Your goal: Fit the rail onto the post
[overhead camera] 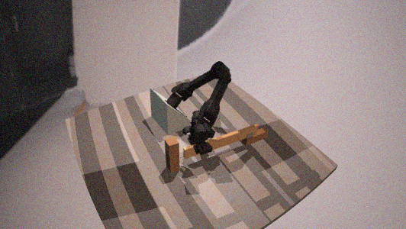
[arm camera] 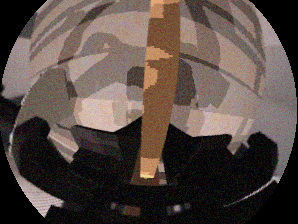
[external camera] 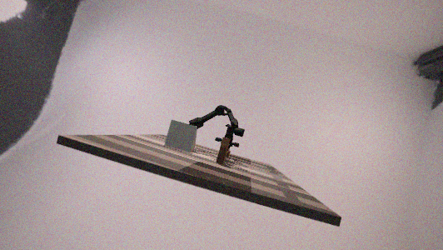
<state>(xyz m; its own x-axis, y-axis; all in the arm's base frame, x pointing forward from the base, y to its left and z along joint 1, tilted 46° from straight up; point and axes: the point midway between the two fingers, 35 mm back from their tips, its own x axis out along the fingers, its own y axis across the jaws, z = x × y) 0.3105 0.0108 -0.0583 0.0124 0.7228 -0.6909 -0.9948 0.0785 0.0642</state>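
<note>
- Hand (overhead camera: 201, 146) clenched on the rail (overhead camera: 225, 139), close to its near end, reaching down from above.
- Rail stretching away from the hand, far end in the bracket on the low block (overhead camera: 256, 134).
- Near end of rail poking just past the hand toward the post (overhead camera: 172, 153), short of it, a narrow gap between.
- Pegs too small to make out.
- Post upright on the striped worktop (overhead camera: 126, 183).
- Grey box (overhead camera: 165, 114) behind the hand.

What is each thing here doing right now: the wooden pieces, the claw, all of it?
Gripper: shut on the rail, near its post-side end.
Rail: held, a gap still separating its end from the post.
Post: upright, standing alone.
Footboard block: low on the table, at the rail's far end.
</note>
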